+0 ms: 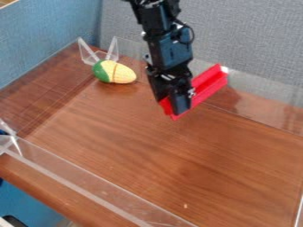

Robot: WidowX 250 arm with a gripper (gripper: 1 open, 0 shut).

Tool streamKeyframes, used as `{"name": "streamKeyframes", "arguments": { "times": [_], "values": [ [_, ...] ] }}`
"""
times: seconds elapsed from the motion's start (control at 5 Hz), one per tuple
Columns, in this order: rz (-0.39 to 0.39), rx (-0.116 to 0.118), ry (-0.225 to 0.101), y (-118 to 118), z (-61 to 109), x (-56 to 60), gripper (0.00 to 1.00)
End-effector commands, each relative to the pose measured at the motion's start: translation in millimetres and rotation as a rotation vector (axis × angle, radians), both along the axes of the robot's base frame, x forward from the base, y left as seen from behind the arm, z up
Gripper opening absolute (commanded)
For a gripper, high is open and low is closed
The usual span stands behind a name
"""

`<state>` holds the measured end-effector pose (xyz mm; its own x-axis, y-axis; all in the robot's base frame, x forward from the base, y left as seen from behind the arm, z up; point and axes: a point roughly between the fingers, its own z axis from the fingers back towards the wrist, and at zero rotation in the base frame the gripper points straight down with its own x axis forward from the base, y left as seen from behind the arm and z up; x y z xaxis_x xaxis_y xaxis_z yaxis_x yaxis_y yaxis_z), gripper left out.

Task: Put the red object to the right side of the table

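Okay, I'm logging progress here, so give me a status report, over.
Gripper shut on the red bar, held over the table. Yellow-green toy off to one side, not in the way.

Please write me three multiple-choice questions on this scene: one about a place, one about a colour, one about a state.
1. Where is the yellow-green toy?
A) In the front right corner
B) Near the back, on the left
C) Outside the acrylic walls

2. Which colour is the elongated bar?
A) Red
B) Blue
C) White

3. How is the bar now?
A) Lying flat by the toy
B) Broken in two
C) Held in the fingers

1: B, the toy lies left of the arm, toward the grey backdrop.
2: A, its visible surface is bright red.
3: C, the fingers close around it and it slants.
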<state>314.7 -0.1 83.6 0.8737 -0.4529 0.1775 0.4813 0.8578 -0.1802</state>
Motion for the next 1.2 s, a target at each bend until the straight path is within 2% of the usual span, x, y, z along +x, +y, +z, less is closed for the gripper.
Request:
{"name": "streamKeyframes", "arguments": {
  "times": [0.0, 0.2, 0.4, 0.8, 1.0],
  "values": [
    [-0.119, -0.003, -0.06, -20, 16.8, 1.6, 0.0],
    [-0.239, -0.015, -0.06, -43, 16.9, -5.0, 0.0],
    [-0.223, -0.02, -0.052, -60, 0.3, -11.5, 0.0],
    [-0.121, -0.024, -0.031, -72, -43.6, -20.4, 0.0],
    [-0.114, -0.025, -0.017, -80, -55.7, -20.7, 0.0]
  ]
}}
